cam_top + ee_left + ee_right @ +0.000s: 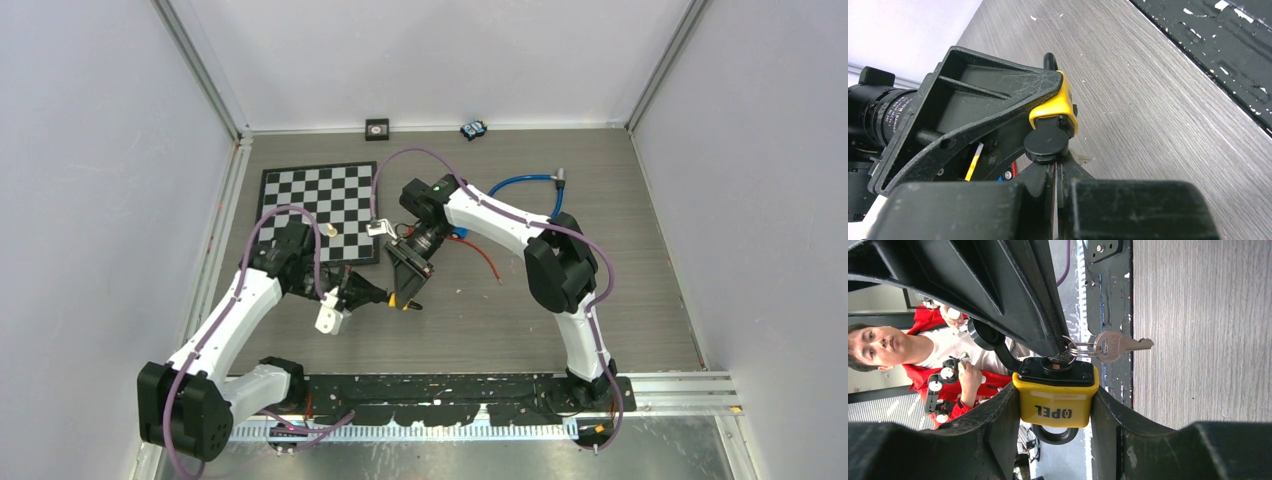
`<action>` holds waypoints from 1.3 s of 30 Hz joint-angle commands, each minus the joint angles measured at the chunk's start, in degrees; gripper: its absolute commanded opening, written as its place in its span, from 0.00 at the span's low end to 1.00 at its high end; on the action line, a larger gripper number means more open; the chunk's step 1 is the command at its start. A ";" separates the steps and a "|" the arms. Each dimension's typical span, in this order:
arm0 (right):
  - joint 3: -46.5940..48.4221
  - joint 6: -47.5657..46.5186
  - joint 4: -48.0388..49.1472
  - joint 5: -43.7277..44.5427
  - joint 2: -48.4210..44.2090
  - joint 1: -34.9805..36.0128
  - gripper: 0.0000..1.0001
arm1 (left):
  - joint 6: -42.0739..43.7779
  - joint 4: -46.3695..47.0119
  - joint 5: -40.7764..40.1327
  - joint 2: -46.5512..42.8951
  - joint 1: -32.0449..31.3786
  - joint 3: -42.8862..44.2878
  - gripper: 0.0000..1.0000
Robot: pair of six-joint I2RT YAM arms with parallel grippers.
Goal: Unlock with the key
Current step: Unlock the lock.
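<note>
key (pixel 1046 144): blade hidden in padlock (pixel 1055 105) | shackle (pixel 1049 61): partly hidden

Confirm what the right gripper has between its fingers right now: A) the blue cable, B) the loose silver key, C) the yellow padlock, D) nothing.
C: in the right wrist view the yellow padlock sits squeezed between the two fingers of the right gripper, while the silver key hangs loose, ungripped.

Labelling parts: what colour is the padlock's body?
Yellow; the padlock body shows best in the right wrist view.
</note>
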 commanded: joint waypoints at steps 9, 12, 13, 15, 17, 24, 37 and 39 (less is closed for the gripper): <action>-1.31 7.12 8.68 -11.83 -0.62 -0.58 0.00 | 36.45 7.74 -7.77 -0.99 -0.58 -5.96 0.00; -1.30 7.37 8.83 -12.67 -0.23 -0.68 0.00 | 36.69 13.88 -8.15 -1.25 -0.23 -8.21 0.00; -1.44 7.79 9.25 -13.07 -0.06 -0.71 0.00 | 36.67 16.75 -8.26 -1.32 -0.12 -9.34 0.00; -1.52 7.91 9.46 -13.52 0.26 -0.71 0.00 | 36.58 22.57 -8.57 -1.25 0.08 -11.57 0.00; -1.59 7.91 9.51 -13.90 0.42 -0.71 0.00 | 36.59 30.31 -8.38 -1.28 0.21 -14.75 0.00; -1.88 7.83 9.63 -13.64 0.79 -0.71 0.00 | 6.41 95.76 -7.17 0.73 -1.05 -33.75 0.00; -2.68 7.32 9.47 -9.09 -1.30 -0.88 0.00 | -8.57 107.09 -10.69 -1.55 -1.15 -38.02 0.01; -3.00 7.01 9.46 -7.44 -2.34 -1.17 0.00 | -13.65 108.22 -12.94 -1.38 -1.15 -37.95 0.12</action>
